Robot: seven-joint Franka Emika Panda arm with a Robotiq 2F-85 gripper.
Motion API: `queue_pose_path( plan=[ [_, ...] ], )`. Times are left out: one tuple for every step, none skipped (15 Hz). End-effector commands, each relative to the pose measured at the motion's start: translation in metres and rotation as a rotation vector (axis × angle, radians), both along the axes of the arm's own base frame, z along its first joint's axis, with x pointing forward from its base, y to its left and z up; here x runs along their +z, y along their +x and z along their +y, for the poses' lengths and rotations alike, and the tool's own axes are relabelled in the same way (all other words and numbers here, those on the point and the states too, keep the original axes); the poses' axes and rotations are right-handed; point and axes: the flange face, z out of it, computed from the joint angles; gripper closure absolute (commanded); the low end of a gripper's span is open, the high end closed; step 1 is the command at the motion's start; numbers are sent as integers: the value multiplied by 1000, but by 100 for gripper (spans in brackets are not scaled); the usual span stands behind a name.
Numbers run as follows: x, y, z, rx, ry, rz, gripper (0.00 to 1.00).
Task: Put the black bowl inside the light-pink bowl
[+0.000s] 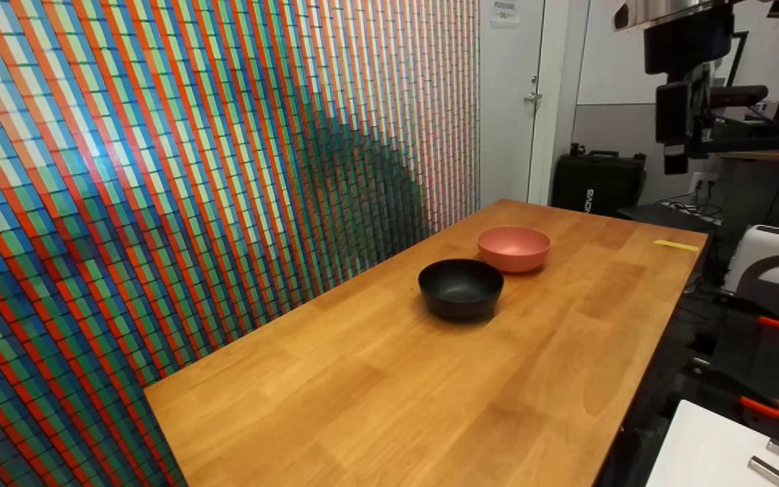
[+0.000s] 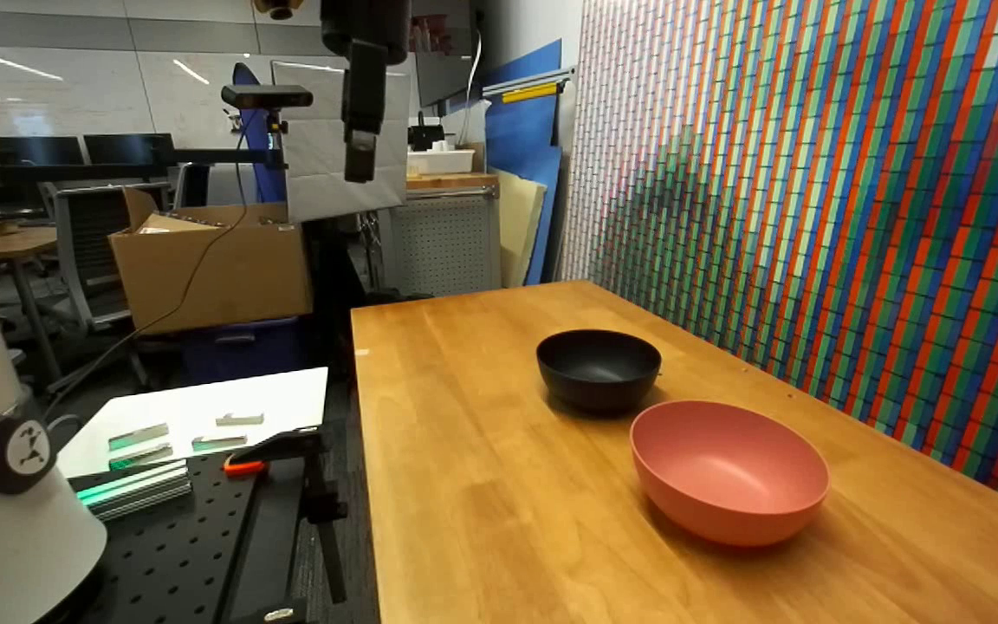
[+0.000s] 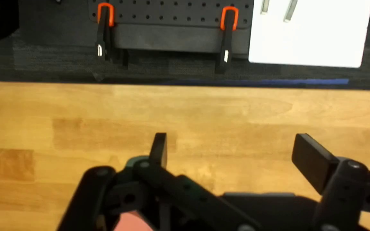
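The black bowl (image 1: 461,297) stands upright on the wooden table and also shows in an exterior view (image 2: 599,381). The light-pink bowl (image 1: 514,251), salmon-pink in colour, stands upright close beside it and also shows in an exterior view (image 2: 729,477). Both bowls look empty inside. My gripper (image 3: 230,144) is open with nothing between its fingers. In both exterior views the gripper (image 1: 677,162) hangs high above the table, well apart from both bowls; it also shows here (image 2: 360,160). In the wrist view only a sliver of the light-pink bowl (image 3: 132,223) shows behind a finger; the black bowl is not visible there.
The wooden table (image 1: 362,385) runs along a colourful tiled wall (image 1: 227,169). A black perforated base plate with orange-tipped clamps (image 3: 230,19) and a white board (image 3: 307,35) lie beyond the table's edge. Yellow tape (image 1: 676,245) marks the table near a corner.
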Motion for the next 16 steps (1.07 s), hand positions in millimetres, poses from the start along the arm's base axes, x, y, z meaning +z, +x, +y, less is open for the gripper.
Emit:
queue_pose_path(
  plan=[
    [25, 44, 20, -70, 97, -167, 0],
    [33, 56, 25, -84, 122, -225, 0],
    [42, 69, 31, -102, 151, -275, 0],
    [47, 81, 36, -119, 178, -329, 0],
    [49, 95, 42, -131, 201, -390, 0],
    [47, 108, 47, -131, 211, -437, 0],
    [41, 120, 53, -125, 218, -470, 0],
    [31, 130, 57, -119, 219, -492, 0],
    [17, 141, 62, -113, 215, -503, 0],
    [5, 150, 66, -109, 212, -516, 0],
    [-12, 159, 70, -106, 200, -515, 0],
    [-29, 166, 74, -107, 188, -510, 0],
    [-47, 173, 78, -105, 172, -503, 0],
    [-63, 179, 80, -103, 152, -497, 0],
    [-80, 186, 82, -96, 129, -489, 0],
    [-94, 191, 84, -90, 106, -482, 0]
  ],
)
